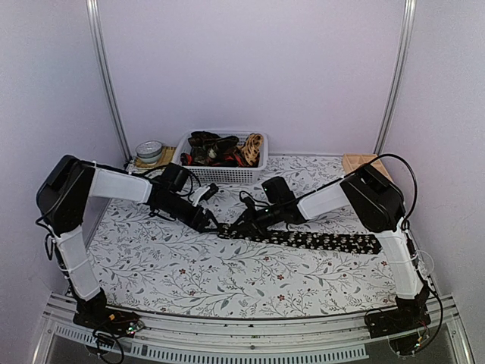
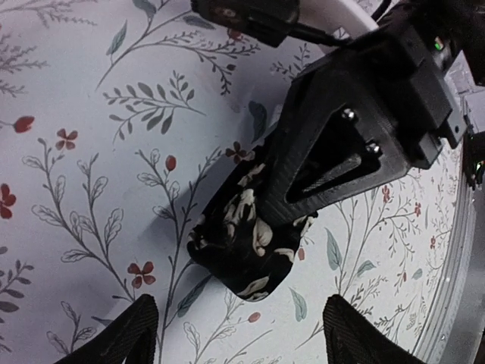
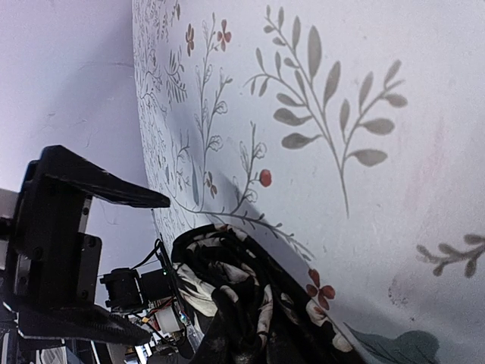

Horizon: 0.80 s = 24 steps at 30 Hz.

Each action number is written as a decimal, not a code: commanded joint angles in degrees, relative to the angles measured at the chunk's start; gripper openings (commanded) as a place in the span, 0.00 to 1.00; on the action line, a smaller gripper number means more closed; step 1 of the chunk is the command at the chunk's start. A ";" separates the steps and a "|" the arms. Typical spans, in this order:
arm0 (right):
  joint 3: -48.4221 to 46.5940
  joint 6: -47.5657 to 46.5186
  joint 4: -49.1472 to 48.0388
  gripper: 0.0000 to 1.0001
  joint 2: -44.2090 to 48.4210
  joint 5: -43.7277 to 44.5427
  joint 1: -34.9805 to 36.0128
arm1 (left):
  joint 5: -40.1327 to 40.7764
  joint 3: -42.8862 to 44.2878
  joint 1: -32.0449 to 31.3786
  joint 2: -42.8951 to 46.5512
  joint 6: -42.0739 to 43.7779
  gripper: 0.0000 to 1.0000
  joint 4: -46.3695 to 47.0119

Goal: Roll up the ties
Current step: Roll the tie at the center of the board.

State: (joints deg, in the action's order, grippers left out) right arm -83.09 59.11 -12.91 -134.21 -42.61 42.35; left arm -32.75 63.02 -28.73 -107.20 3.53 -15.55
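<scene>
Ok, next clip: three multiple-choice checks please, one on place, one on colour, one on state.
1. Where is the white basket? A. near edge B. back of the table C. on the floor
2. The tie laid out on the table is: A. plain red B. tan C. black with pale flowers
3. The left hand is: A. open B. shut on the tie C. out of view
Key: 1B, it sits at the far side in the top view; 2C, pale flowers dot black cloth; 3A, its fingers stand wide apart, touching nothing.
</scene>
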 commanded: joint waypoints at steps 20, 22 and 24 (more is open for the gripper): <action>2.76 -0.14 -0.01 0.13 -3.94 1.85 -0.82 | 3.99 -14.50 -4.48 -3.92 -51.26 0.59 30.35; 2.80 -0.14 -0.08 0.13 -3.94 1.83 -0.85 | 4.54 -15.45 -4.50 -4.20 -52.15 0.54 31.56; 2.84 -0.06 -0.14 0.13 -3.90 1.75 -0.84 | 5.35 -16.44 -4.55 -4.13 -53.04 0.46 32.48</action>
State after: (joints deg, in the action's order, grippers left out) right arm -82.00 59.20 -15.18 -134.21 -42.61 42.30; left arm -30.44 49.47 -32.27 -109.23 -46.04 15.79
